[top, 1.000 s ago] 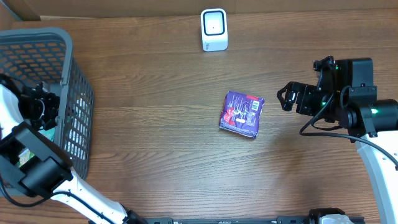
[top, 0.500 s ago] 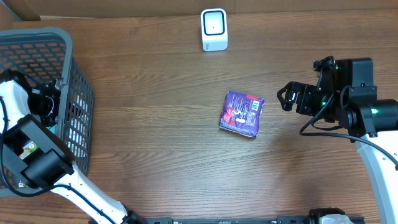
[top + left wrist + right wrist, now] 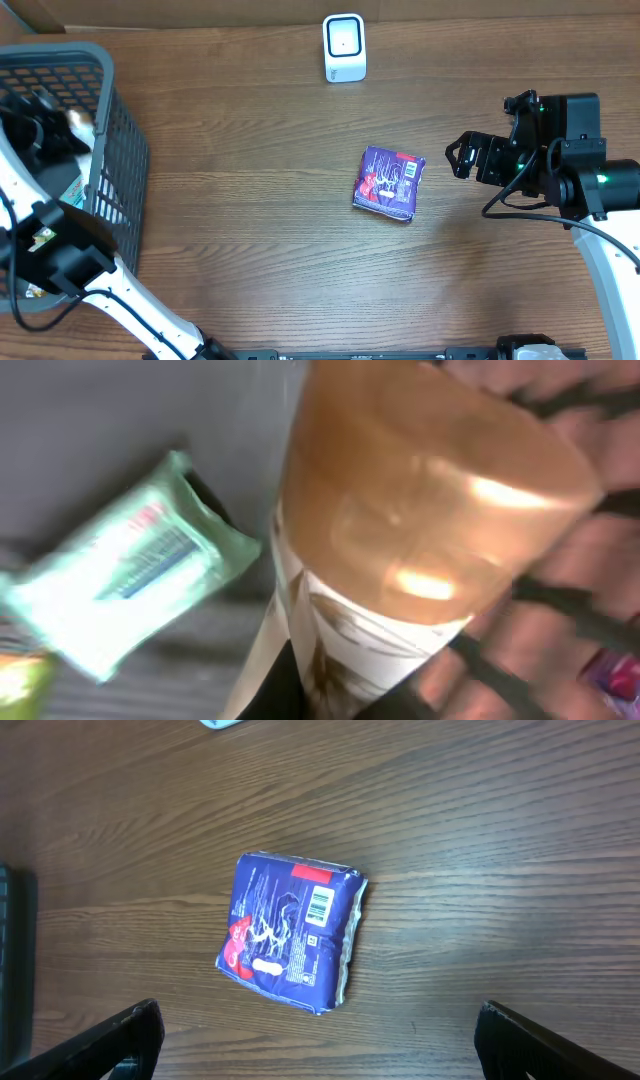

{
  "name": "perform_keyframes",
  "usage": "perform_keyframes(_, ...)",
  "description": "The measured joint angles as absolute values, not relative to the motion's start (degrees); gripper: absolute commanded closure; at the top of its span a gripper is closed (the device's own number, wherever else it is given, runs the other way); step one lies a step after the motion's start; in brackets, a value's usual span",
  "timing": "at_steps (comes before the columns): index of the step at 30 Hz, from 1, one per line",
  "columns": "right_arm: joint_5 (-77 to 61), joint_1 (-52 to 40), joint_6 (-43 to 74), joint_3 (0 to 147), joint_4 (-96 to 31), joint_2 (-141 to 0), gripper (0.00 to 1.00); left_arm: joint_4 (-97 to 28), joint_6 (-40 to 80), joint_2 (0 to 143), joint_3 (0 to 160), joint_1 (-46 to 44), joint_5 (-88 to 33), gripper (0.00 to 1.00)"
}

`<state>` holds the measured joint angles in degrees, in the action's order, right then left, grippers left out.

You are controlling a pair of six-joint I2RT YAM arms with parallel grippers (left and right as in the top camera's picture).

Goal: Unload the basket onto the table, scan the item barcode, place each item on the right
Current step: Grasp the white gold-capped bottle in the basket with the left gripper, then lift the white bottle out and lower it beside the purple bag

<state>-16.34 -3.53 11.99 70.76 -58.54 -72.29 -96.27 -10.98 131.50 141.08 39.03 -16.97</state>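
Basket (image 3: pixel 125 180): grey mesh, at the far left of the table (image 3: pixel 250 250).
My left arm: bent up from the near edge and reaching down into the basket.
My left gripper (image 3: pixel 45 120): fingers pressed together on the bottle (image 3: pixel 400 560), low on its white body as far as the close view shows; the amber cap points away from my wrist.
Wipes pack (image 3: pixel 120 590): green, lying on the basket floor beside the bottle.
Scanner (image 3: pixel 344 47): white, upright at the far edge, centre.
Purple packet (image 3: pixel 389 183): flat on the wood mid-table, its barcode (image 3: pixel 319 905) facing up, nothing touching it.
My right arm: over the right side, wrist aimed left at the packet.
My right gripper (image 3: pixel 452 157): fingers spread wide, empty, near the packet but clear of it.
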Motion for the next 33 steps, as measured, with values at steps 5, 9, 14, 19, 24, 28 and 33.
perform_keyframes(5,-16.3,-3.5,12.0,70.8,-58.6,-72.3,0.0,-96.3,-7.8,128.4,151.7,39.0,-17.4,0.96)
perform_keyframes(9,-16.3,-3.5,12.0,70.8,-58.7,-72.3,0.0,-96.5,-7.0,121.5,152.6,39.0,-16.9,0.96)
perform_keyframes(14,-16.3,-3.5,12.0,70.8,-58.7,-72.3,0.0,-96.6,-6.7,111.8,152.8,39.0,-17.4,0.96)
perform_keyframes(19,-16.3,-3.5,12.0,70.8,-58.8,-72.3,0.0,-96.9,-6.3,101.5,153.3,36.3,-19.9,0.96)
perform_keyframes(24,-16.3,-3.5,12.0,70.8,-59.1,-72.3,0.0,-97.1,-6.1,95.0,153.8,27.4,-21.5,0.96)
perform_keyframes(28,-16.3,-3.5,12.0,70.8,-59.4,-72.3,0.0,-97.1,-5.0,93.8,152.8,16.1,-22.6,0.96)
perform_keyframes(33,-16.3,-3.5,12.0,70.8,-60.2,-72.3,0.0,-96.4,-2.5,95.2,142.7,2.6,-22.4,0.96)
